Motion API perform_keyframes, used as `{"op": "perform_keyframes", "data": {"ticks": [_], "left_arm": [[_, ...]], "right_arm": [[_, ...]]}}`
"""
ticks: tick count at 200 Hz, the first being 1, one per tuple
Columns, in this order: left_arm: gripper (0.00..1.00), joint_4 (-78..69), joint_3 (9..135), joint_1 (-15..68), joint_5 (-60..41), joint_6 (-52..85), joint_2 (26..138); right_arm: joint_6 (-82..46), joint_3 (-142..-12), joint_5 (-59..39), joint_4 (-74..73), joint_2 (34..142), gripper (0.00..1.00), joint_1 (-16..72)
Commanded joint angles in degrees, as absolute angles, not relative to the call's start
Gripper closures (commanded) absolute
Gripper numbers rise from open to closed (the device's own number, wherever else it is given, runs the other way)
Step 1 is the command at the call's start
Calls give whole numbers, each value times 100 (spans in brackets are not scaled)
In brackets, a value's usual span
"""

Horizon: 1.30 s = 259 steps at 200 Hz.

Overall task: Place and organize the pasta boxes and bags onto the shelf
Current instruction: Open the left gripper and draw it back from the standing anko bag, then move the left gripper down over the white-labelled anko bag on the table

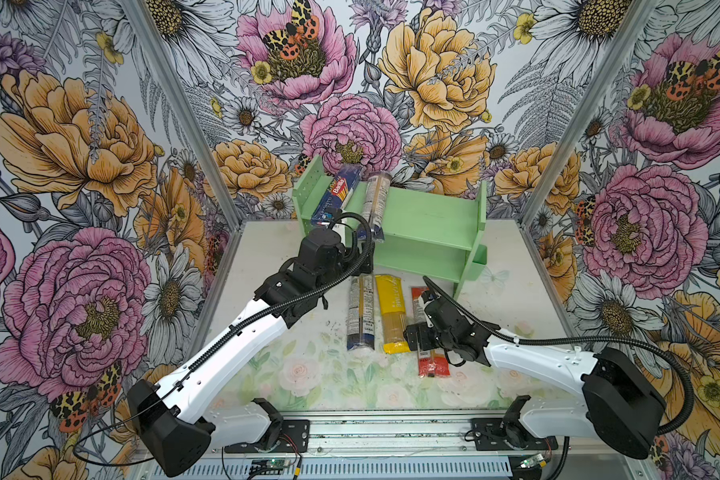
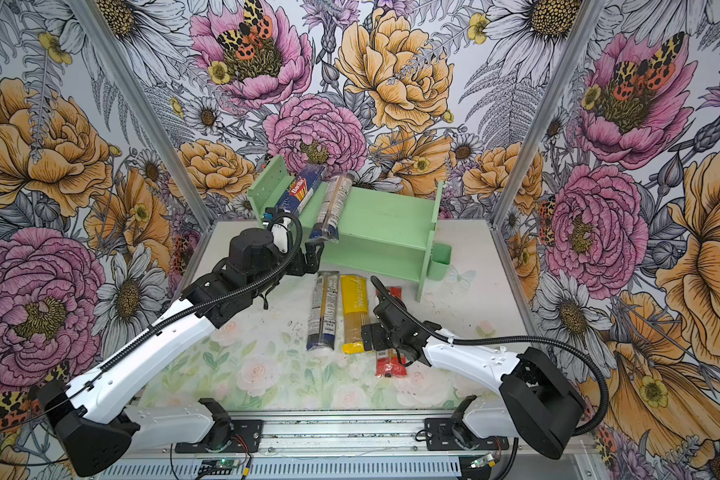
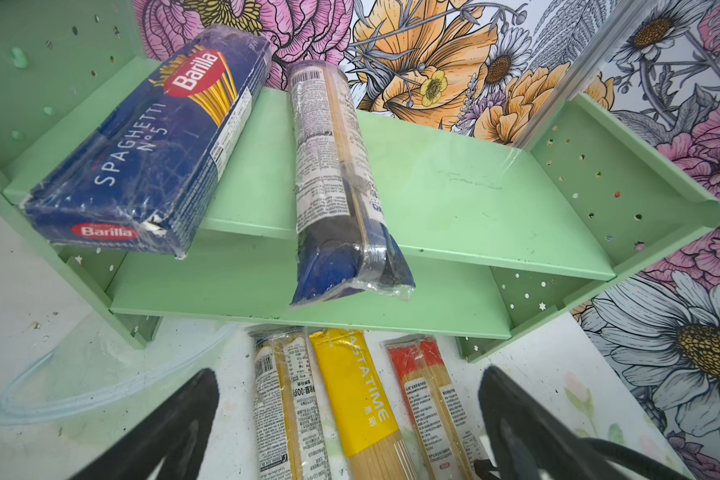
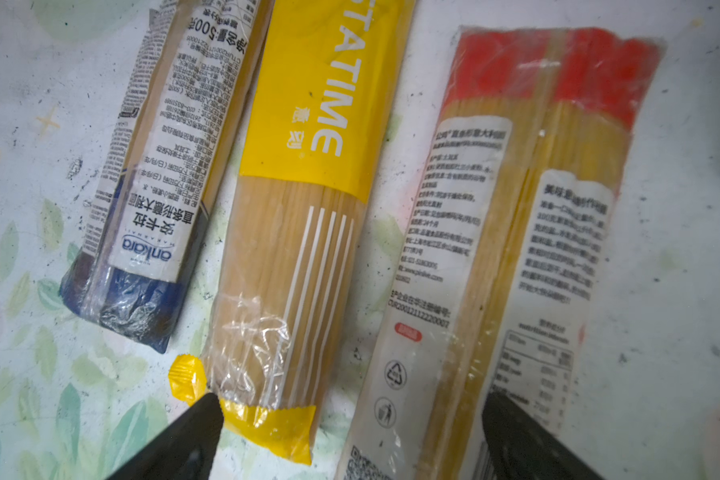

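Observation:
The mint-green shelf (image 1: 429,220) (image 2: 383,224) (image 3: 454,187) stands at the back of the table. On its top tier lie the blue Barilla box (image 1: 336,193) (image 3: 154,145) and a navy-ended clear bag (image 1: 375,203) (image 3: 337,178), both overhanging the front edge. On the table in front lie another navy-ended bag (image 1: 360,311) (image 4: 159,166), a yellow bag (image 1: 391,307) (image 4: 321,124) and a red-ended bag (image 1: 431,361) (image 4: 516,208), side by side. My left gripper (image 1: 364,259) (image 3: 350,415) hovers open and empty before the shelf's left end. My right gripper (image 1: 416,336) (image 4: 352,409) is open above the middle of the red-ended bag, beside the yellow bag's near end.
A small green bin (image 1: 479,253) (image 2: 439,259) hangs on the shelf's right side panel. Flowered walls close in the table at the back and on both sides. The shelf's lower tier (image 3: 308,291) holds nothing.

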State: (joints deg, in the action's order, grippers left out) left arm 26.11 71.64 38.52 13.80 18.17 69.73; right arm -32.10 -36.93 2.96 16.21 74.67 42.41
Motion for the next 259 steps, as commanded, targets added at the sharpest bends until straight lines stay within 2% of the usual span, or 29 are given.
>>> {"op": "perform_keyframes", "data": {"ticks": [1,68,259], "left_arm": [[1,2437,6891,3909,1291,2018,6766],[1,2004,5700,4052,1351,2546,6302],[1,1838,4391,4532,1633,3159,6335]], "right_arm": [[-3221,-3834,369,1687,7323,0,4281],[-3209,-3850,366,1687,7393,1,4280],[-3199,-3841,425,1685,7564,1,4280]]}}
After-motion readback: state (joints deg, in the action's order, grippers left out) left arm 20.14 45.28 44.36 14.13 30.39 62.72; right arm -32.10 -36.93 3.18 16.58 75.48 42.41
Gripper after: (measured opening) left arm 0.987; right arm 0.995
